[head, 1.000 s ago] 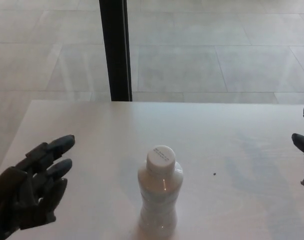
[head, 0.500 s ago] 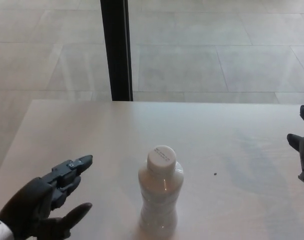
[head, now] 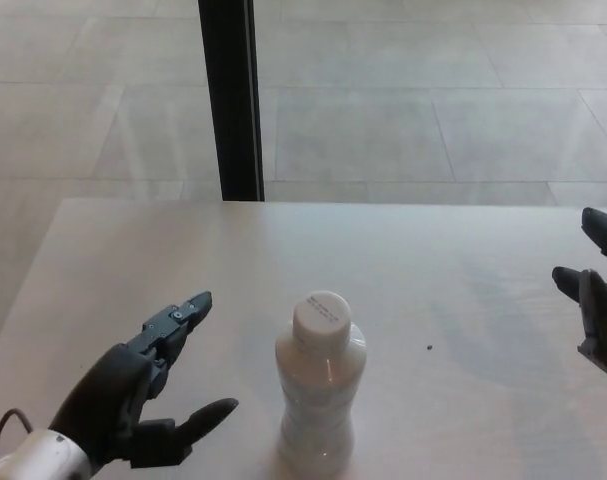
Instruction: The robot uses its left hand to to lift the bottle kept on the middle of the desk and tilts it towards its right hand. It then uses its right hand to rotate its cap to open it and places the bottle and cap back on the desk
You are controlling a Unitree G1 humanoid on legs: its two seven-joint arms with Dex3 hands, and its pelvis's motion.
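while capped, bottle (head: pixel 320 385) upright on desk (head: pixel 433 270)

Indoor hall or lobby-like room, possibly an office or lab; the exact kind cannot be told. Evidence: a floor of large pale tiles (head: pixel 403 110), a black upright post (head: pixel 230 100), and a plain pale surface (head: pixel 413 260) of desk type.

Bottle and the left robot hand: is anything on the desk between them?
No. In the head view, only bare desk lies between the bottle and the open left robot hand. They are not touching.
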